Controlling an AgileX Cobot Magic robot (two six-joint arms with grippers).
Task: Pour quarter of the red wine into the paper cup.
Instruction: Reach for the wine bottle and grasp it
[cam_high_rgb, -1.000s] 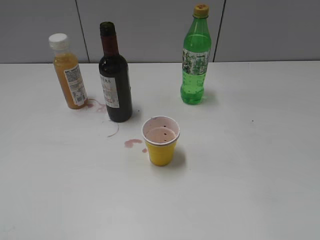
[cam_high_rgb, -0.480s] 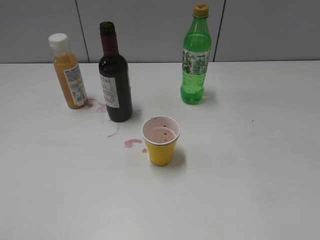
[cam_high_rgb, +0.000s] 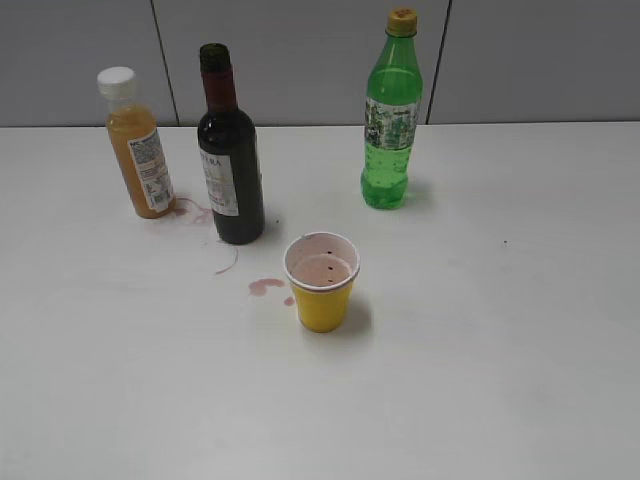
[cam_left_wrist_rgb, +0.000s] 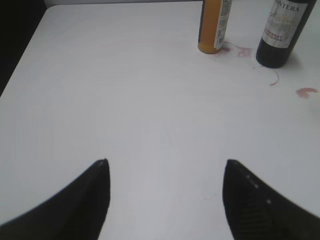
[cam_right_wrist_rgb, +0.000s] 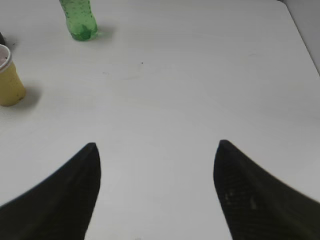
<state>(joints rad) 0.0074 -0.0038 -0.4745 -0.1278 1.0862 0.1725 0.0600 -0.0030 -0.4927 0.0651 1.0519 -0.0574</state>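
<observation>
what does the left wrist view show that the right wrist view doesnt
Only the left wrist view shows the orange juice bottle, the red wine bottle's label and the pink spills on the table, plus the open left hand. Only the right wrist view shows the green soda bottle, the yellow paper cup at its left edge, and the open right hand. Both share the white table and a pair of dark fingers spread apart with nothing between them.

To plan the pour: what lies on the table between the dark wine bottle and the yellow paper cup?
Only small pink-red spill stains on bare white table, seen in the exterior view.
</observation>
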